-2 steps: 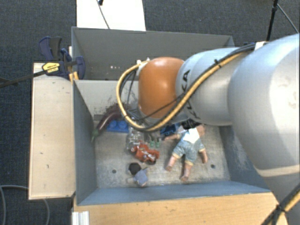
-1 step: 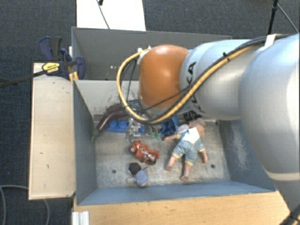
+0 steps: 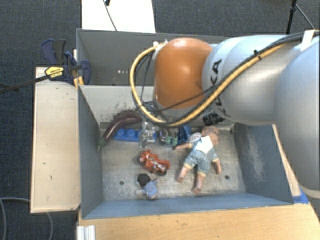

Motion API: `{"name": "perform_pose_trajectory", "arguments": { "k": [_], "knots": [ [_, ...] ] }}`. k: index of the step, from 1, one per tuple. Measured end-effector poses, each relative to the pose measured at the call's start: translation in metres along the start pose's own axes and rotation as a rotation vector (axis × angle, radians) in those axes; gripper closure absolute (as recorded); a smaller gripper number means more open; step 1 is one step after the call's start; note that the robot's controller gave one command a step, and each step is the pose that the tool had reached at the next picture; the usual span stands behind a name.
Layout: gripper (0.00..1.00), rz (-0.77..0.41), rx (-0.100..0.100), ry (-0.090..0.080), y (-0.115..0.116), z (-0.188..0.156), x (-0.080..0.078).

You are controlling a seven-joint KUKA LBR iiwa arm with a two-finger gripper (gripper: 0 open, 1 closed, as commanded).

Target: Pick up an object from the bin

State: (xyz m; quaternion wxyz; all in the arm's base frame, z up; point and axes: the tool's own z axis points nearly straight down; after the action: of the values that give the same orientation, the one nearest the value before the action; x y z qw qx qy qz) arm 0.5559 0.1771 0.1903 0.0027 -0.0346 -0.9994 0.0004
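So far, I judge, nothing is lifted: my gripper (image 3: pixel 148 135) is down at the back of the bin (image 3: pixel 90 149), just beside a blue brick (image 3: pixel 125 134), open or closed I cannot tell, while the red toy (image 3: pixel 152 163) and the doll (image 3: pixel 200 156) lie untouched nearby.

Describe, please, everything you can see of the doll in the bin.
The doll looks plastic, with pale limbs, brownish hair, a white top and light blue dungarees. It lies on the bin floor, right of the middle, head toward the far wall, legs splayed toward the near one. Whether its outstretched arm touches the things beside it I cannot tell.
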Motion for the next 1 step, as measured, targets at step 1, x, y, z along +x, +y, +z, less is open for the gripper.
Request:
{"name": "perform_pose_trajectory", "arguments": {
  "k": [1],
  "knots": [
    [1.0, -0.039, -0.003, -0.011, 0.0013, -0.0358, -0.0107]
  ]
}}
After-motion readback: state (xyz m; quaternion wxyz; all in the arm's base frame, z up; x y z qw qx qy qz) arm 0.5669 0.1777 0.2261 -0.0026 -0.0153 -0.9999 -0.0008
